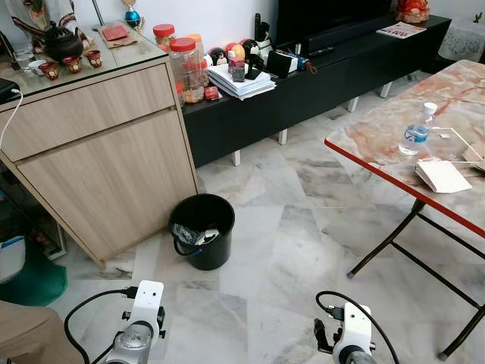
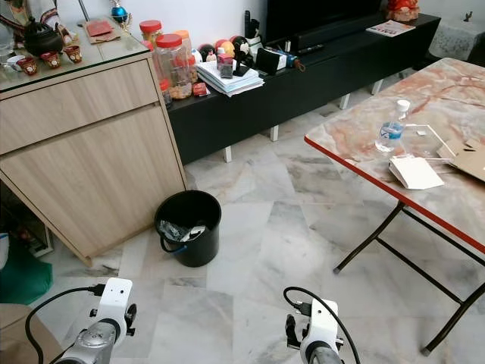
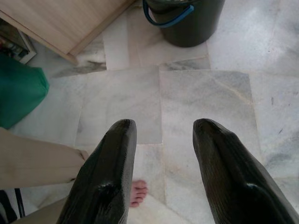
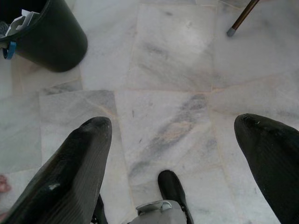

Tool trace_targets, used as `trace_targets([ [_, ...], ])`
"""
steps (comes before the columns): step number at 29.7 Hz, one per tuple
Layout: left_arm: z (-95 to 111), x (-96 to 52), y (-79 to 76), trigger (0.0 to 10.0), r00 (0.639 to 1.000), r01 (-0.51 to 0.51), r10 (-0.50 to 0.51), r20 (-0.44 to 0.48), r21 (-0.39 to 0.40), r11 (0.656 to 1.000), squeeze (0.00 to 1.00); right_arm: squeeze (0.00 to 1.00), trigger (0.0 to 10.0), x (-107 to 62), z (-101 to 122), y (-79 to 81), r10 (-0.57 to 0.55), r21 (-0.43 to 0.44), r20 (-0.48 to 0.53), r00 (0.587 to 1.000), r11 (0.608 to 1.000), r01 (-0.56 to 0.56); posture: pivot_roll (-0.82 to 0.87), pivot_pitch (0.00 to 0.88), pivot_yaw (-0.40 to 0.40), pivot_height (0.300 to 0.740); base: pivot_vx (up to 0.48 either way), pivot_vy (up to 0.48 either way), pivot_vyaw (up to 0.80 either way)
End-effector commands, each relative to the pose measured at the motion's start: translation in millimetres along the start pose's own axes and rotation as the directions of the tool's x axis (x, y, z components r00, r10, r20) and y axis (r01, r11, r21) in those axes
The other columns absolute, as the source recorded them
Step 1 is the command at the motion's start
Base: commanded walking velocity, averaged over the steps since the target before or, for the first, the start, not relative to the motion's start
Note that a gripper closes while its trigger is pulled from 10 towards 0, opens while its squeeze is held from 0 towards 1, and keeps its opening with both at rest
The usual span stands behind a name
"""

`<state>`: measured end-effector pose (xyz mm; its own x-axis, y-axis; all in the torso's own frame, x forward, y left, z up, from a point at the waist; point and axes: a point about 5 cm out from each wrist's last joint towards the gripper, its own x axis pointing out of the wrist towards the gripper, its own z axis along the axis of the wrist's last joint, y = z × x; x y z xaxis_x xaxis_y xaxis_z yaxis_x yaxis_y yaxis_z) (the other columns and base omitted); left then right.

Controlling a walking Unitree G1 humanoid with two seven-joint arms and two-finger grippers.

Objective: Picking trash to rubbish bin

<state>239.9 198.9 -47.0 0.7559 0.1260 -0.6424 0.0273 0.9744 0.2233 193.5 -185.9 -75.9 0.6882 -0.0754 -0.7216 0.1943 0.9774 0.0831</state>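
A black rubbish bin (image 1: 201, 230) with a blue handle stands on the marble floor in front of the wooden cabinet, with crumpled paper and wrappers (image 1: 193, 234) inside. On the marble-pattern folding table (image 1: 364, 144) at the right stand a plastic water bottle (image 1: 417, 130), a white folded paper (image 1: 442, 176) and a piece of cardboard (image 2: 470, 159). Both arms hang low at the bottom of the eye views. My left gripper (image 3: 161, 128) is open over bare floor, the bin (image 3: 187, 21) a short way ahead. My right gripper (image 4: 175, 123) is open wide above the floor, holding nothing, with the bin (image 4: 46, 37) ahead.
The wooden cabinet (image 1: 98, 159) stands at the left with a green bag (image 1: 34, 277) beside it. A long black TV bench (image 1: 318, 76) runs along the back wall. The table's metal legs (image 1: 386, 243) reach the floor. A person's beige trouser leg (image 3: 32, 161) and bare toes (image 3: 138, 192) are close by my left arm.
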Motion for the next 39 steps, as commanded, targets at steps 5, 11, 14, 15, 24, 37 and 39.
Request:
trace_targets([
  [5, 0.7, 0.7, 5.6, 10.0, 1.000, -0.028, 0.028, -0.008, 0.048, 0.998, 0.00, 0.00, 10.0, 1.1, 2.7, 4.5, 0.010, -0.007, 0.006, 1.000, 1.000, -0.010, -0.06, 0.000, 0.051, 0.740, 0.000, -0.384, -0.78],
  [11, 0.9, 0.7, 6.7, 10.0, 0.999, -0.032, 0.032, -0.006, 0.028, 0.999, 0.00, 0.00, 10.0, 1.2, 2.7, 5.3, 0.015, -0.013, 0.005, 1.000, 1.000, -0.015, -0.05, 0.000, 0.047, 0.740, 0.000, 0.000, -0.78],
  [14, 0.5, 0.5, 6.5, 10.0, 0.999, -0.033, 0.033, -0.006, 0.026, 0.999, 0.00, 0.00, 10.0, 1.2, 2.2, 6.7, 0.021, -0.015, 0.003, 1.000, 1.000, -0.021, -0.05, 0.000, 0.045, 0.740, 0.000, 0.000, -0.79],
  [15, 0.3, 0.5, 6.4, 10.0, 0.999, -0.032, 0.033, -0.007, 0.026, 0.999, 0.00, 0.00, 10.0, 1.3, 2.3, 7.1, 0.022, -0.015, 0.003, 1.000, 1.000, -0.022, -0.05, 0.000, 0.045, 0.740, 0.000, 0.000, -0.79],
  [24, 0.3, 0.5, 7.2, 10.0, 0.999, -0.035, 0.035, -0.008, 0.023, 0.999, 0.00, 0.00, 10.0, 1.7, 3.6, 8.3, 0.024, -0.017, 0.007, 1.000, 1.000, -0.024, -0.05, 0.000, 0.046, 0.740, 0.000, 0.000, -0.78],
  [37, 1.0, 0.6, 6.7, 10.0, 0.999, -0.035, 0.035, -0.004, 0.044, 0.998, 0.00, 0.00, 10.0, 2.0, 4.9, 8.6, 0.027, -0.020, 0.010, 1.000, 0.999, -0.027, -0.05, 0.000, 0.044, 0.740, 0.000, -0.129, -0.79],
  [39, 1.1, 0.6, 6.5, 10.0, 0.999, -0.035, 0.035, -0.003, 0.038, 0.999, 0.00, 0.00, 10.0, 2.1, 4.9, 8.7, 0.028, -0.020, 0.010, 1.000, 0.999, -0.027, -0.05, 0.000, 0.044, 0.740, 0.000, 0.000, -0.79],
])
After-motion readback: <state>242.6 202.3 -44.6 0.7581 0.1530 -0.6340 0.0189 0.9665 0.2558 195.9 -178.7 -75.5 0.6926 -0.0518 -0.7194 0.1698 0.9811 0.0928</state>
